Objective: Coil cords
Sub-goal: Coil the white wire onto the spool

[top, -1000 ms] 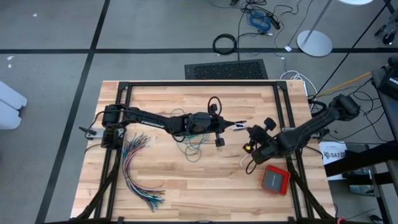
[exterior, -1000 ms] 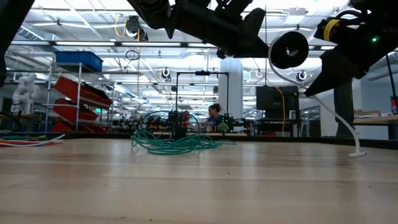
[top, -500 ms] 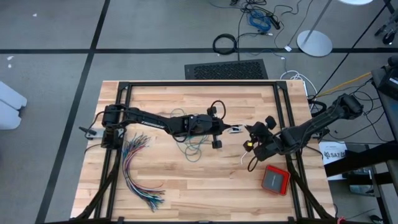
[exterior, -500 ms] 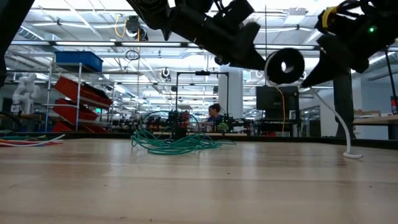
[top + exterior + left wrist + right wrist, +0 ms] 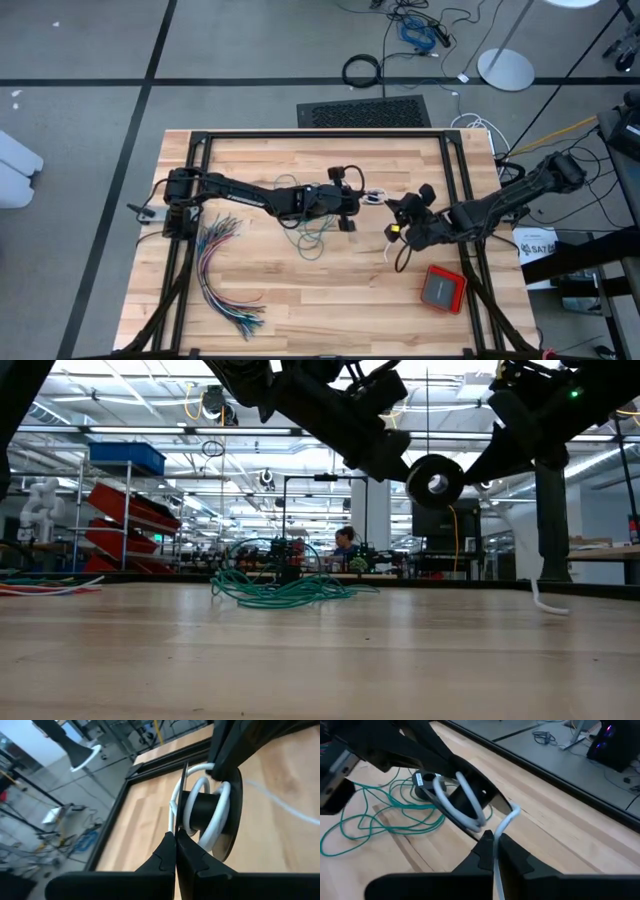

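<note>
Two arms reach inward above the surface (image 5: 300, 290): left gripper (image 5: 175, 841) pinched together beside a spool (image 5: 207, 812), right gripper (image 5: 493, 840) clamped on white cord (image 5: 506, 820)

overhead, table-level, two wrist close-ups sharing spool (image 5: 434, 482)

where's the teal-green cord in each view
High view: teal-green cord, tangled on the table just below the left gripper.
Low view: heaped left of centre.
Left wrist view: not in it.
Right wrist view: looped at the left.
Shared landmark: the black spool wound with white cord, beside it.
</note>
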Motion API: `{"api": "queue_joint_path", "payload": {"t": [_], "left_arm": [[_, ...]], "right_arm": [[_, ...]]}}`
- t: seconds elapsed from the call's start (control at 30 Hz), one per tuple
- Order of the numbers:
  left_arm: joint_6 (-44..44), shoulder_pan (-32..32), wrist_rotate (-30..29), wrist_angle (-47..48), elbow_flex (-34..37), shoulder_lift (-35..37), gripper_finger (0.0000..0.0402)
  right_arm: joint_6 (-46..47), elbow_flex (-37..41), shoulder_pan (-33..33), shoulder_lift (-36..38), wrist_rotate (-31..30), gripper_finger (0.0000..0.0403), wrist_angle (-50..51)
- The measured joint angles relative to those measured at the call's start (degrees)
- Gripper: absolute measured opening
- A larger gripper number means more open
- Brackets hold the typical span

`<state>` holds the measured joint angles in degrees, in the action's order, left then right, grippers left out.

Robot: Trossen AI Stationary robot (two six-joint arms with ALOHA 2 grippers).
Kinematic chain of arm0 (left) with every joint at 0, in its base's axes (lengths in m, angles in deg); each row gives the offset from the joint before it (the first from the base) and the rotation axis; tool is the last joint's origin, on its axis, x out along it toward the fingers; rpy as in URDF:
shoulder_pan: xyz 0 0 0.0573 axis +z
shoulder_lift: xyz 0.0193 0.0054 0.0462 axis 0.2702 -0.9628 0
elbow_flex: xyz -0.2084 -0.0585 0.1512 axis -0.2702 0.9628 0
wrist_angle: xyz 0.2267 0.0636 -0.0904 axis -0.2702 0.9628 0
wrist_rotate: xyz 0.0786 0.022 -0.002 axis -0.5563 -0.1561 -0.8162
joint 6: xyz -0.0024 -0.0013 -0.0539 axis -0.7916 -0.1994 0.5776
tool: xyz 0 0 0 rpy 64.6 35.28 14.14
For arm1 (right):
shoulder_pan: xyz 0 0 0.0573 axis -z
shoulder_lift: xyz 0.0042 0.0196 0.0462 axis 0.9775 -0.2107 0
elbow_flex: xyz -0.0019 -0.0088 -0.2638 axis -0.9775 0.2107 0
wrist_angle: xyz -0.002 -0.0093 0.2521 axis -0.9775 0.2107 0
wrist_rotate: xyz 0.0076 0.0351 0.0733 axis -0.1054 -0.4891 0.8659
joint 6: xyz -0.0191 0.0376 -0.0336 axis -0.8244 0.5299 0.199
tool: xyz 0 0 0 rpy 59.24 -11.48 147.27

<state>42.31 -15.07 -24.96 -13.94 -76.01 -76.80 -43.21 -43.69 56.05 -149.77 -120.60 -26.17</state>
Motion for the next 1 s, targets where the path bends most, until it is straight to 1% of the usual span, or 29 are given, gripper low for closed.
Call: {"api": "queue_joint_path", "payload": {"t": [0.3, 0.53, 0.73, 0.83, 1.0], "left_arm": [[-4.41, 0.07, -3.67, -1.98, 0.02, -0.39, 0.0000], [-8.10, 0.07, -6.32, -3.49, 0.02, -2.52, 0.0000], [-10.92, 0.09, -6.60, -8.33, 0.02, -4.19, 0.0000], [-12.42, 0.09, -6.82, -9.26, 0.02, -4.24, 0.0000], [-13.81, 0.15, -7.10, -10.32, 0.02, -4.24, 0.0000]], "right_arm": [[-2.47, 0.00, 2.45, 0.00, 0.45, 0.0001, -3.60], [-4.19, 0.00, 3.97, 0.00, 1.64, 0.0017, -4.51], [-5.97, -0.02, 4.13, 0.00, 2.07, 0.0029, -4.14], [-6.79, -0.04, 4.13, 0.02, 3.09, 0.0034, -4.07], [-6.92, -0.04, 4.15, 0.02, 3.16, 0.0043, -4.42]]}}
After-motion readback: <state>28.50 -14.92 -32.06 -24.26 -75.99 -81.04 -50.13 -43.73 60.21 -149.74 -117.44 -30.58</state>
